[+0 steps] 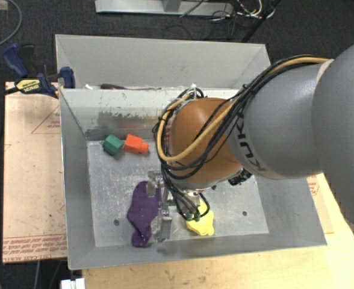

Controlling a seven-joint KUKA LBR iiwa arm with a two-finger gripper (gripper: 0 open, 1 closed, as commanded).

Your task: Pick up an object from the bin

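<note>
My gripper (164,223) is low in the front part of the bin, under the orange wrist cover. A floppy purple thing (142,212) lies right against its left side, stretching toward the front wall. A small yellow thing (202,226) lies just to its right, partly under the wrist cables. Whether anything is held cannot be seen.
A green block (112,144) and an orange block (136,144) sit side by side at the back left of the bin floor. The arm and its cover hide the middle and right of the bin.
</note>
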